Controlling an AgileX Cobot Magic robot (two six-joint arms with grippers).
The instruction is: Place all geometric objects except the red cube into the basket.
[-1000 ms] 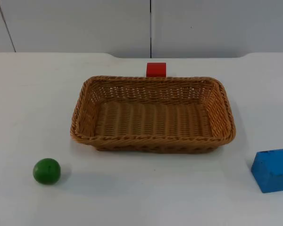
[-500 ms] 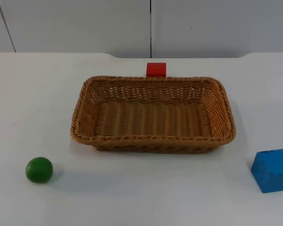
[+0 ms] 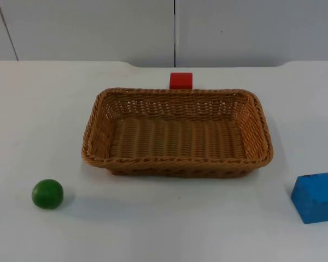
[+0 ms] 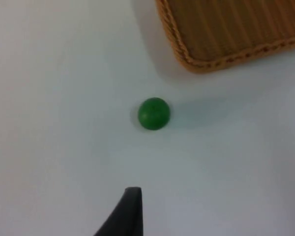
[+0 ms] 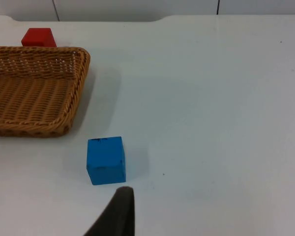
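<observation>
An empty woven basket (image 3: 177, 164) stands mid-table. The red cube (image 3: 181, 81) sits just behind its far rim and also appears in the right wrist view (image 5: 38, 37). A green ball (image 3: 47, 194) lies on the table off the basket's front left corner. My left gripper (image 4: 129, 214) hovers above the table a little short of the ball (image 4: 154, 113), apart from it. A blue cube (image 3: 316, 197) rests at the front right. My right gripper (image 5: 117, 212) hangs close to this cube (image 5: 106, 160) without touching it.
The white table ends at a grey partition wall (image 3: 175, 30) behind the basket. The basket's corner (image 4: 196, 64) lies beyond the ball, and its right end (image 5: 64, 129) stands a short way from the blue cube.
The green ball has rolled a little to the left on the table, then settled back slightly. The basket and both cubes have not moved.
</observation>
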